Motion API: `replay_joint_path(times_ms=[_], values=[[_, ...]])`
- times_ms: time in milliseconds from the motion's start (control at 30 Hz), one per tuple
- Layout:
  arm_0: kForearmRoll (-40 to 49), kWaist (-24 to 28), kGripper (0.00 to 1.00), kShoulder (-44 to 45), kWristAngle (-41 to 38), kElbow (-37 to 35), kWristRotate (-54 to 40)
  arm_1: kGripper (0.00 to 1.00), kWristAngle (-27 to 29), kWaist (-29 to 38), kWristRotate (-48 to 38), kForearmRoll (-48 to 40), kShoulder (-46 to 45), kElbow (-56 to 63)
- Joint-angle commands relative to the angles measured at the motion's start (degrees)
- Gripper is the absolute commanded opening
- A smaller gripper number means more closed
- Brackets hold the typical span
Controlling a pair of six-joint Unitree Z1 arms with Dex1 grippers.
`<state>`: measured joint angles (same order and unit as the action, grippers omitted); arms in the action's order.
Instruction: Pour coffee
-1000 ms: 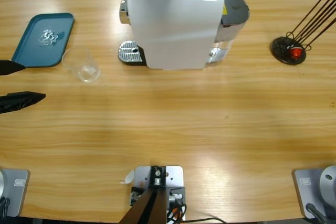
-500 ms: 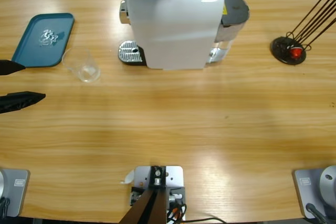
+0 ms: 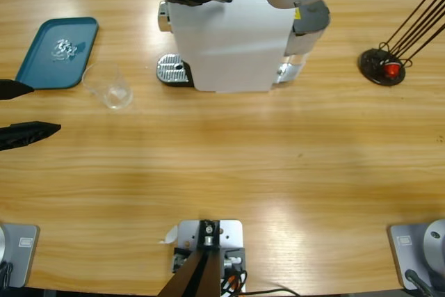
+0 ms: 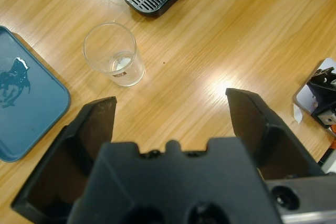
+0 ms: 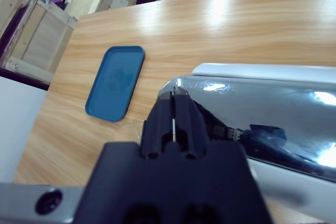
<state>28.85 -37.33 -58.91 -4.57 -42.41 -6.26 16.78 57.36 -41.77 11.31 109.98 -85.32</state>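
A: Progress on the pour, as I read it from the console: barely begun. The glass (image 3: pixel 108 86) stands on the bench (image 3: pixel 229 172) at about 8 o'clock from the coffee machine (image 3: pixel 229 39), well off the drip grille (image 3: pixel 172 69), not under the spout.

B: Coffee itself?

A: Can't make out any. In the left wrist view the glass (image 4: pixel 114 54) shows only a pale glint at its base; I'd judge it empty, or near enough.

B: Pincers?

A: Left pincer (image 4: pixel 171 116) is spread wide, holding nothing, well above the bench with the glass ahead at roughly 11 o'clock. Right pincer (image 5: pixel 175 109) has its jaws pressed together, tip at the shiny top of the machine; whether it touches I can't tell.

B: What's left, then?

A: Nearly everything, by my judgement: glass to the grille, machine run, coffee in the glass. The teal tray (image 3: pixel 57 52) at 9 o'clock from the machine plays no part yet.
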Motion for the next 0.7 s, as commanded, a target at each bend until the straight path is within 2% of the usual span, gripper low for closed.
replay_joint_path(times_ms=[33, 100, 167, 267, 433, 700], values=[[-5.44, 2.14, 0.987, 2.47, 1.21, 3.77, 0.42, 1.000, -5.72, 5.26, 26.84, 4.04, -7.22, 4.67], [-6.33, 4.15, 0.987, 2.12, 3.48, 4.00, -1.20, 1.000, -9.08, 6.82, 33.17, 7.02, -12.38, 2.72], [-7.39, 7.12, 0.987, 0.62, 4.08, 4.49, -1.48, 1.000, -10.04, 8.30, 36.11, 11.81, -16.57, 1.43], [-14.08, 7.96, 0.987, -2.98, 4.03, 7.50, -1.44, 1.000, -9.89, 9.18, 40.06, 16.59, -23.14, 3.58], [-27.41, 7.98, 0.985, -11.54, 3.34, 14.77, -1.30, 1.000, -8.73, 9.18, 40.45, 18.82, -33.27, 12.97], [-39.06, 7.98, 0.982, -20.65, 3.52, 18.06, -2.97, 1.000, -8.18, 8.97, 38.78, 17.66, -31.86, 14.58]])
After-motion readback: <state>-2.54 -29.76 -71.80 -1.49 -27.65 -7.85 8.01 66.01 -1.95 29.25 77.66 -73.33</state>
